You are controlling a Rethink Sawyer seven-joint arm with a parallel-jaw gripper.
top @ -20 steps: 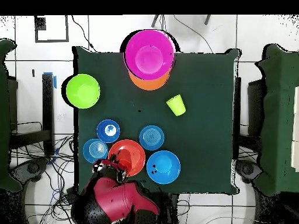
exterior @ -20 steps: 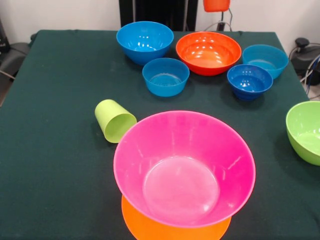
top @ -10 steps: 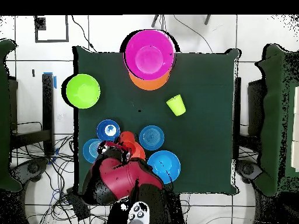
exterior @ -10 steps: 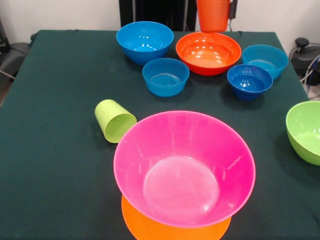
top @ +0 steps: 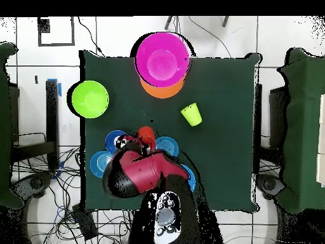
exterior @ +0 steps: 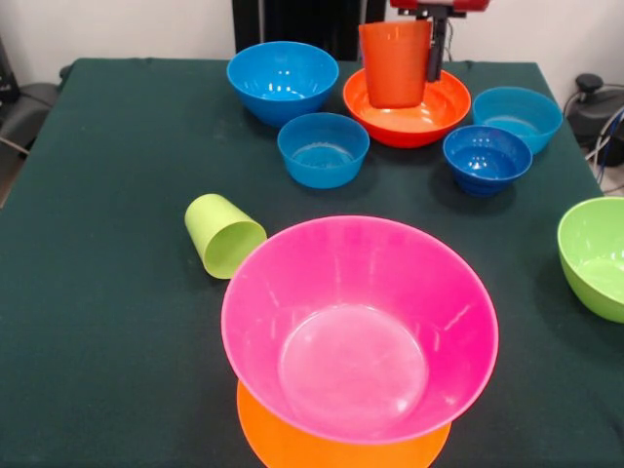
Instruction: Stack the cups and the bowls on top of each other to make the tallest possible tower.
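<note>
Lowered since the earlier frame, the orange cup (exterior: pixel 395 63) is gripped by the hand (exterior: pixel 432 39) near the counter's (exterior: pixel 107 146) far edge — a clipped red-orange bowl (exterior: pixel 414 122) rim could tip it.

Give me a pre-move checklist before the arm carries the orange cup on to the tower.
1. Orange cup held by the gripper: ok, it hangs upright in front of the red-orange bowl.
2. Grip hold: cannot tell, only one finger shows beside the cup.
3. Tower ready: ok, the pink bowl sits mouth up on the light-orange bowl.
4. Pink bowl empty: ok.
5. Green cup: not ok, it lies on its side beside the pink bowl.
6. Path from cup to tower: ok, only low blue bowls lie near it.
</note>
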